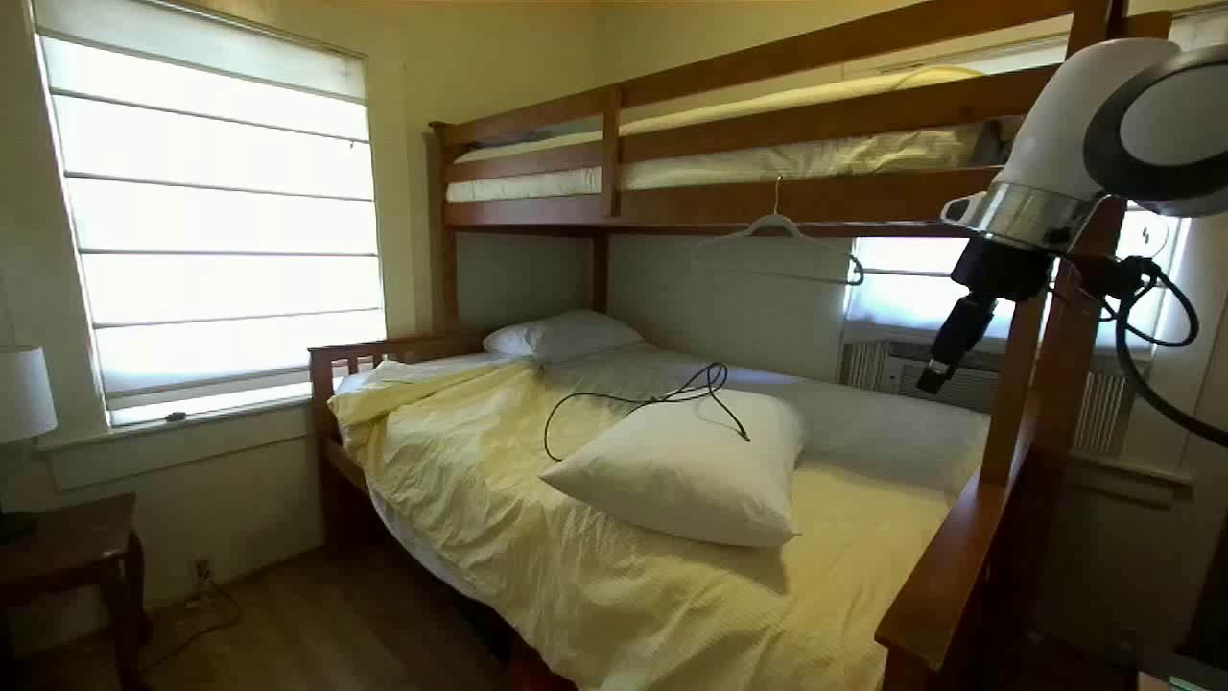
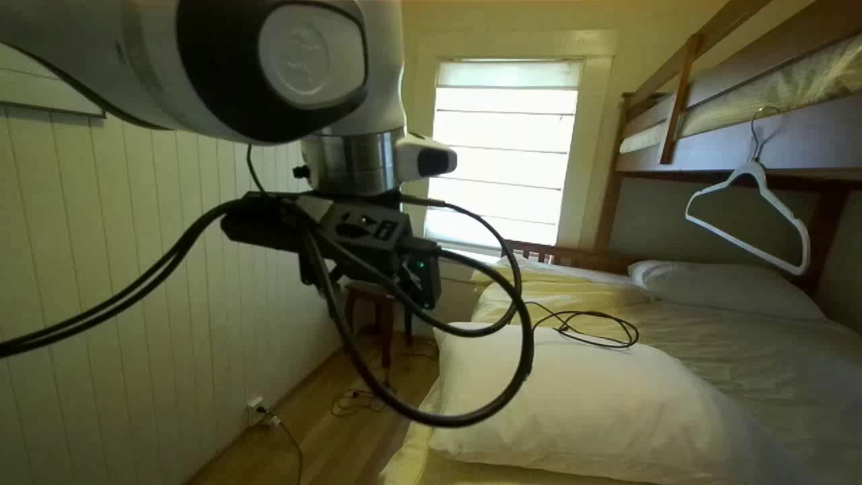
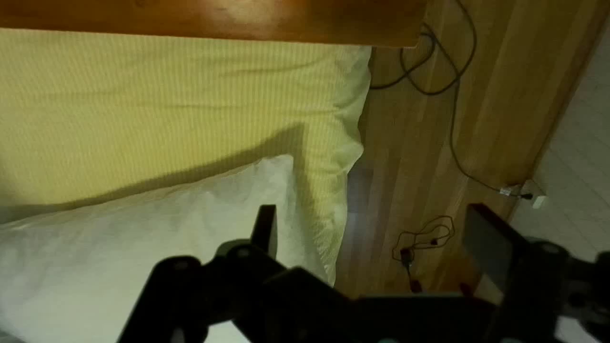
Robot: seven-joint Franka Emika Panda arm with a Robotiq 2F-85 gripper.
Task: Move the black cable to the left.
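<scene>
The black cable lies in loose loops on the far part of a white pillow, with one loop reaching over the yellow bedding. In an exterior view the cable shows at the far edge of the pillow. My gripper is raised in the air to the right of the pillow, apart from the cable. In the wrist view the gripper is open with nothing between its fingers, above the pillow's corner and the floor. The black cable is out of the wrist view.
A white hanger hangs from the upper bunk rail. A wooden post and footboard stand near the arm. Thick hose loops hang from the wrist. Other cords lie on the floor.
</scene>
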